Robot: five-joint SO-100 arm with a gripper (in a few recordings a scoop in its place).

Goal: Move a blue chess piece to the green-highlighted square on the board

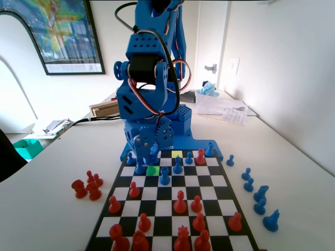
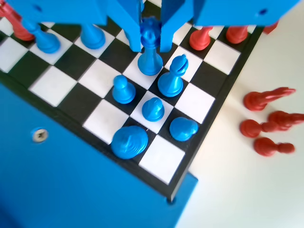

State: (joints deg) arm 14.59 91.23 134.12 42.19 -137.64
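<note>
The blue chess piece (image 2: 150, 56), a slim blue plastic one with a crowned, narrowing top and a flared round base, stands upright on a white square near the board's corner in the wrist view. Its head sits right between the two blue jaws of the end effector (image 2: 151, 42), which hang down from the top edge. The jaws are only slightly apart, close on either side of the head, but I honestly can't tell if they're actually pinching it or just beside it.

In the fixed view the end effector (image 1: 149, 157) is low over the far left rows of the flat black-and-white chequered board (image 1: 209, 209), and the piece is hidden in the clutter of blue there. The bright green-highlighted square (image 1: 152, 170) is the one the piece stands on.

Around the piece in the wrist view: a blue bishop-like piece (image 2: 171, 78) just to its right, a round-headed blue pawn (image 2: 123, 89) at lower left, more blue pieces toward the corner. Red plastic pieces (image 2: 266, 126) stand upright on the white tabletop (image 2: 237, 190) beside the board's edge.
</note>
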